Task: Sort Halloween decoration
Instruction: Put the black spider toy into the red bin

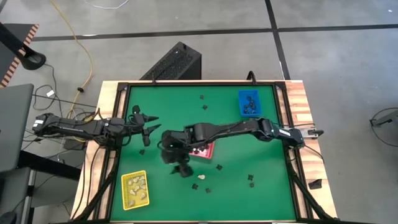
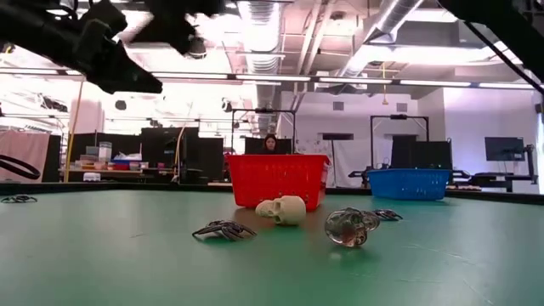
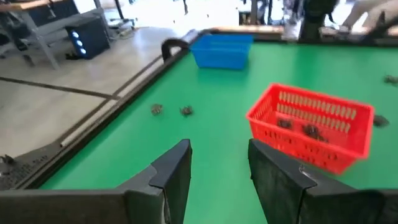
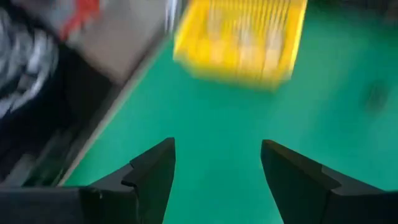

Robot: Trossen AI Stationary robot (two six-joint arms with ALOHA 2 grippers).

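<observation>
Low view, near to far: clear skull, black spider, cream skull, then red tray. Right gripper empty, fingers spread wide, mat centre; cream piece just at its 4 o'clock, right arm nearer. Left gripper parted, empty, at 10 o'clock. Yellow tray at 8 o'clock.

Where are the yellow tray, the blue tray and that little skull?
yellow tray (image 1: 124,190): high view, its left rim.
blue tray (image 1: 240,103): high view, its left wall.
skull (image 2: 285,209): low view, middle of the cream cranium.
</observation>
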